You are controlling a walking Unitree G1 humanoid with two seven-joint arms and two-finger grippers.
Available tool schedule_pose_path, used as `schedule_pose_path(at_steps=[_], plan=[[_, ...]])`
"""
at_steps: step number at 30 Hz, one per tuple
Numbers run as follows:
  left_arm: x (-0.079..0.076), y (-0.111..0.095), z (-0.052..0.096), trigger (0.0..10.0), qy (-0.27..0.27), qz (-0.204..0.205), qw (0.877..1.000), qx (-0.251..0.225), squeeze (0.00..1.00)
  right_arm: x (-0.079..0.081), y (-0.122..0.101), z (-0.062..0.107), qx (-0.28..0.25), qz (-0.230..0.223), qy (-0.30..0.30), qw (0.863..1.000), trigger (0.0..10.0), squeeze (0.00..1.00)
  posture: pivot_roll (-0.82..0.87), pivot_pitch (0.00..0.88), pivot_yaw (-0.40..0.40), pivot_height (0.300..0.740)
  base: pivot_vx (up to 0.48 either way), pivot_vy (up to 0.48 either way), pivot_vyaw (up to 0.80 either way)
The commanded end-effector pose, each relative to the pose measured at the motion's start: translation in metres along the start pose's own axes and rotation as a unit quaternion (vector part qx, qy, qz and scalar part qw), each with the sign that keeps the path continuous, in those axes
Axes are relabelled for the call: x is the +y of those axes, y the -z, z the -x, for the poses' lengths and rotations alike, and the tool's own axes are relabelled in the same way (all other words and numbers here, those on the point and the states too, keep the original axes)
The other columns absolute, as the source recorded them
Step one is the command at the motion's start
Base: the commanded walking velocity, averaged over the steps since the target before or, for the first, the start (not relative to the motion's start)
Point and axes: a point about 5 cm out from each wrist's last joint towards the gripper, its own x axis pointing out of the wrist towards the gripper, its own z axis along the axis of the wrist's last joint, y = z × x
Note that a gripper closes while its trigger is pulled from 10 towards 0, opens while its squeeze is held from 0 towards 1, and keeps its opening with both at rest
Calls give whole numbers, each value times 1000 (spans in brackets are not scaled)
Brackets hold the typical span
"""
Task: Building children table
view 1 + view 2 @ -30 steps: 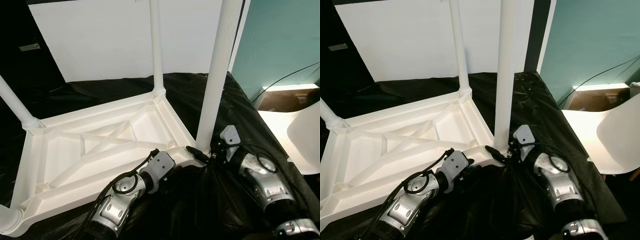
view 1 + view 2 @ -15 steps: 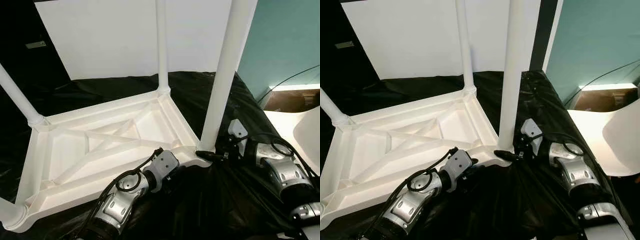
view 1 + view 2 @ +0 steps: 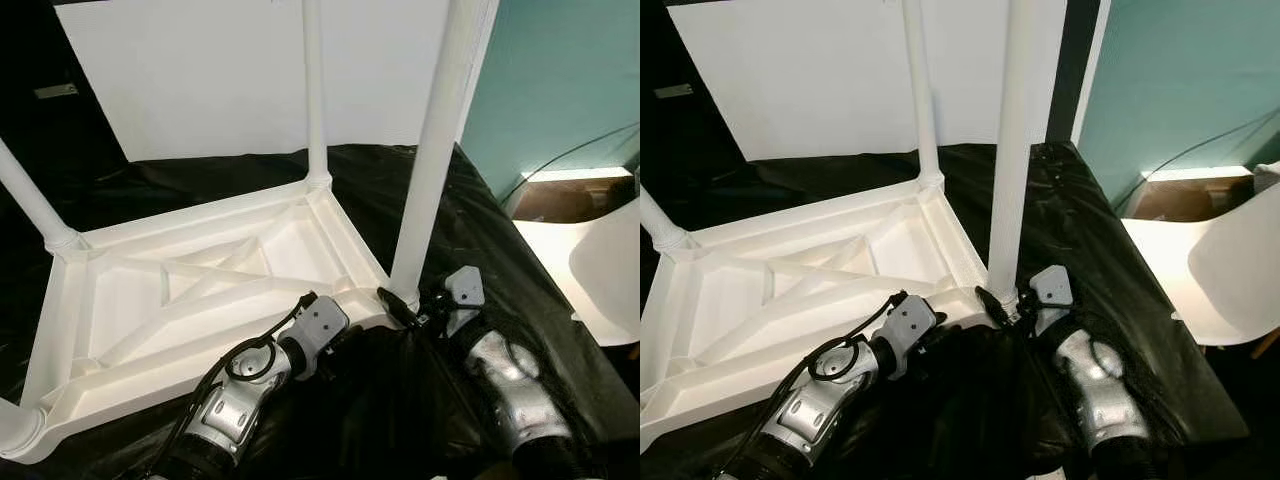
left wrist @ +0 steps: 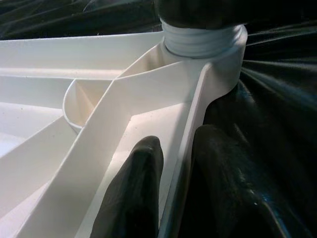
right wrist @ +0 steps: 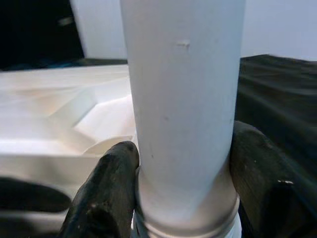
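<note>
Right claw (image 5: 184, 198) clamps table leg (image 3: 432, 160); left claw (image 4: 173, 198) pinches tabletop rim (image 4: 190, 144).

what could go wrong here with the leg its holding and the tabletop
The right gripper clamps the white leg only at its base, near the threaded collar; the leg stands tall above the grip, so a sideways push could lever it and perhaps cross-thread or loosen it.

The left gripper pinches just the thin rim of the upturned tabletop, which lies on slick black sheeting. If the leg is twisted hard, the top may slide or slip free.
</note>
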Motion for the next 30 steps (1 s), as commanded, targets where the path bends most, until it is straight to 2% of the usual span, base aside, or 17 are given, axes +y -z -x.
schedule_pose_path(at_steps=[1,2,4,8,9,12,13,14,16,17,18,21,26,27,28,29,30], plan=[[-13,56,13,10000,22,48,991,124,0,-38,3,9,28,0,131,991,0,0,-7,0,-2,740,0,0,0],[-13,56,12,10000,22,48,991,123,0,-32,3,3,36,8,107,994,10000,0,-8,0,-3,740,0,0,0],[-13,55,11,10000,21,48,991,122,0,-25,1,-2,37,26,64,997,10000,0,-11,0,-3,740,0,0,0],[-13,54,10,10000,21,48,991,121,0,-23,-1,-3,29,40,57,997,10000,0,-11,0,-3,740,0,0,0],[-15,54,10,10000,22,49,991,121,0,-28,-4,-6,30,45,36,998,10000,1000,-17,0,-5,740,0,0,0],[-17,55,10,10000,23,49,991,122,0,-38,-12,-16,42,59,3,997,10000,1000,-18,0,-8,740,0,0,0],[-17,56,10,10000,23,50,991,123,0,-40,-18,-23,55,64,-29,996,10000,0,-27,0,-12,740,0,0,0],[-17,56,10,10000,23,50,991,123,0,-40,-18,-23,55,64,-29,996,10000,0,-27,0,-12,740,0,0,0],[-17,56,9,10000,24,49,991,122,0,-33,-16,-27,112,87,-113,983,10000,0,-32,0,-15,740,0,0,0],[-17,56,9,10000,24,49,991,122,0,-33,-16,-27,112,87,-113,983,10000,0,-32,0,-15,740,0,0,0],[-17,56,8,10000,25,48,991,122,0,-30,-12,-25,136,95,-145,975,10000,0,-32,0,-15,740,0,0,0],[-17,55,8,10000,28,47,991,122,0,-30,-10,-23,147,101,-169,969,10000,0,-35,0,-11,740,0,0,0],[-19,54,6,10000,33,45,991,120,0,-40,-13,-22,141,120,-196,963,10000,0,-38,0,-9,740,0,0,0],[-19,54,6,10000,34,44,991,121,0,-49,-17,-26,144,129,-205,960,5647,0,-34,0,-7,740,0,0,0],[-19,54,6,10000,34,44,991,121,0,-49,-17,-26,144,129,-205,960,5647,0,-34,0,-7,740,0,0,0],[-18,55,7,10000,34,44,991,121,0,-52,-23,-30,145,132,-221,956,0,0,-32,0,-1,740,0,0,0],[-16,55,9,10000,33,43,991,123,0,-52,-28,-33,151,132,-241,950,0,0,-28,0,0,740,0,0,0]])
